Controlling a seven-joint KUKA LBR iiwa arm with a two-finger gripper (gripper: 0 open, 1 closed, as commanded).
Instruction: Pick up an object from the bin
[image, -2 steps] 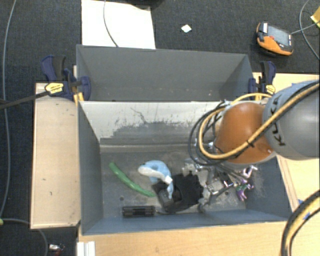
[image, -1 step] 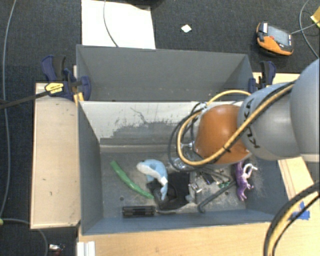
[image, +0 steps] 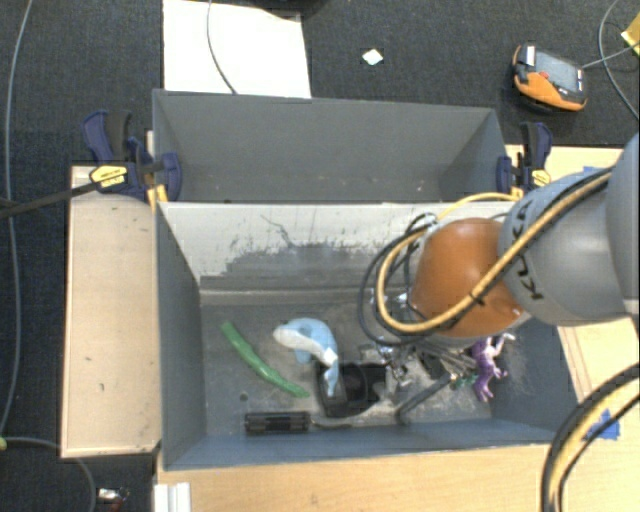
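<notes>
Jaws low in the bin (image: 180, 330), front middle, under the orange wrist cover (image: 455, 275). Open or closed: cannot tell, cables hide them. Nearest thing is a black lump (image: 345, 388) on the floor, just beside a blue-white piece (image: 305, 338). Purple figure (image: 488, 365) sits under the arm; green stick (image: 258, 358) and black bar (image: 277, 423) lie toward the view's left. Likely risks: the jaws catch two crowded pieces at once or nudge the lump away, or the cables snag the purple figure on the lift.
</notes>
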